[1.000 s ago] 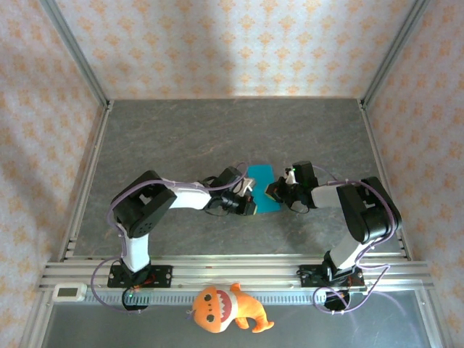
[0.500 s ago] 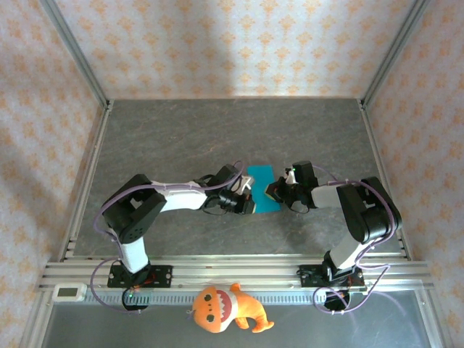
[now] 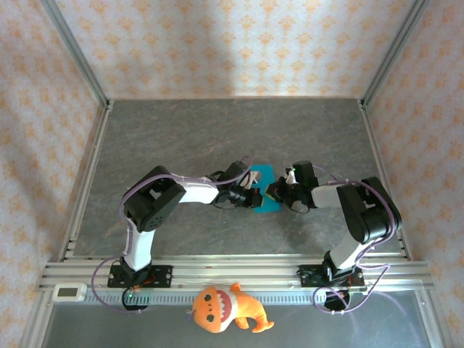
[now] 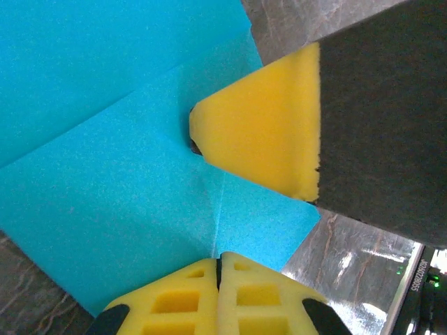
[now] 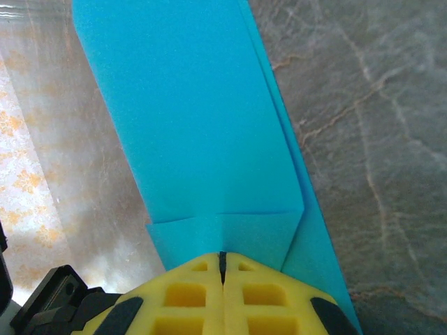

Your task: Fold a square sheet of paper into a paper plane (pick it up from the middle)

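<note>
The square sheet of paper (image 3: 262, 176) is bright cyan-blue and lies creased on the grey table, between the two grippers. My left gripper (image 3: 255, 197) is shut, and its yellow tips (image 4: 218, 264) rest on the paper (image 4: 105, 174) at the end of a crease. My right gripper (image 3: 272, 192) is also shut. One of its yellow fingertips (image 4: 265, 139) presses the sheet where the creases meet. In the right wrist view, its tip (image 5: 223, 257) sits on a folded flap of the paper (image 5: 195, 118). I see no paper between either pair of jaws.
An orange plush toy (image 3: 225, 308) lies in front of the base rail. A small white device (image 3: 70, 291) sits at the near left corner. Aluminium posts and patterned walls enclose the grey table (image 3: 217, 130).
My left arm has swung its elbow and the left gripper has shifted a little to the right onto the paper. The right arm has stayed where it was.
</note>
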